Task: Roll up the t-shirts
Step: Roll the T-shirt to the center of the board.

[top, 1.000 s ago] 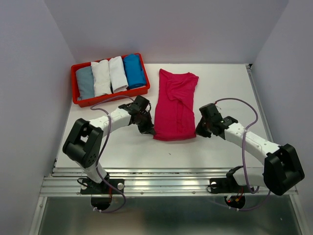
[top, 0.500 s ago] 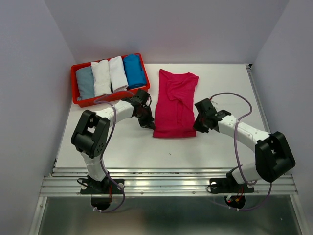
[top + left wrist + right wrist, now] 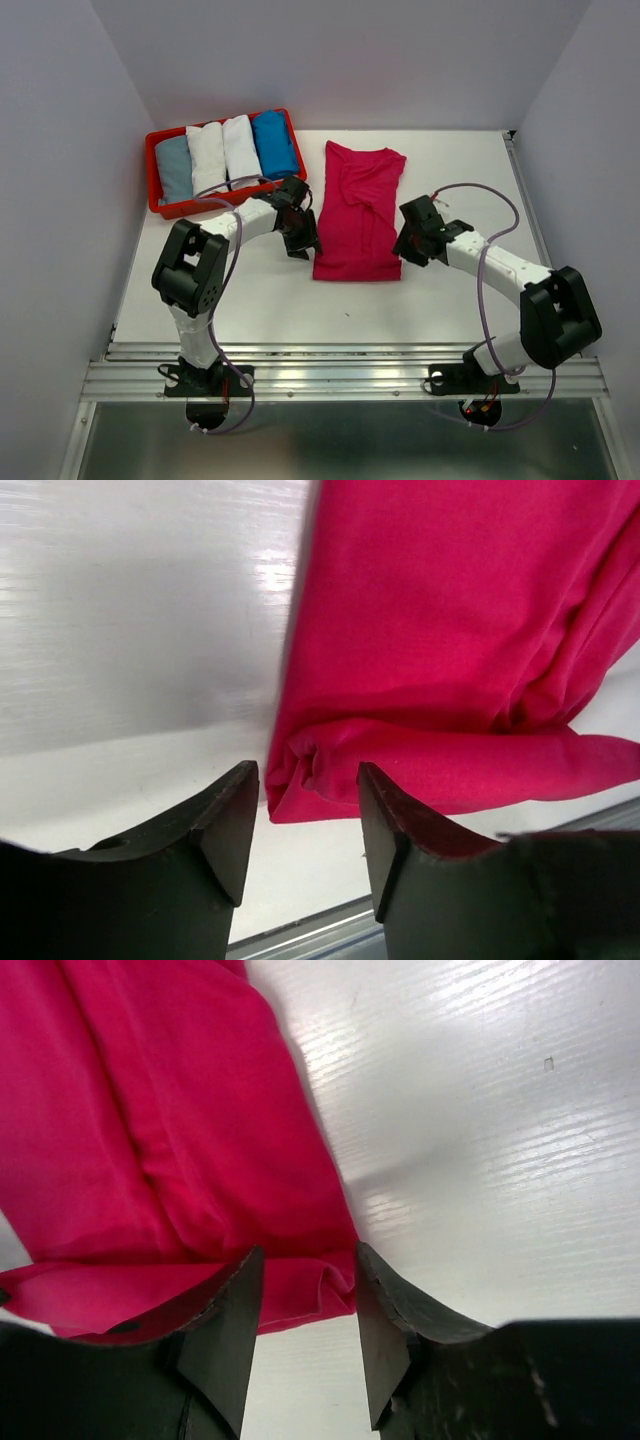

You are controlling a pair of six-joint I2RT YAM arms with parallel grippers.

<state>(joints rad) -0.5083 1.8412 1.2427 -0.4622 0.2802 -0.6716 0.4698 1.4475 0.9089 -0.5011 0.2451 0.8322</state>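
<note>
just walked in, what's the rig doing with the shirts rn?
Both arms are at a magenta-pink t-shirt folded into a long strip on the table. The left gripper and right gripper sit at its two near corners with fingers open, each lined up on a corner; neither has closed on the cloth. Four rolled tees (grey-blue, two white, blue) lie side by side in the red tray.
</note>
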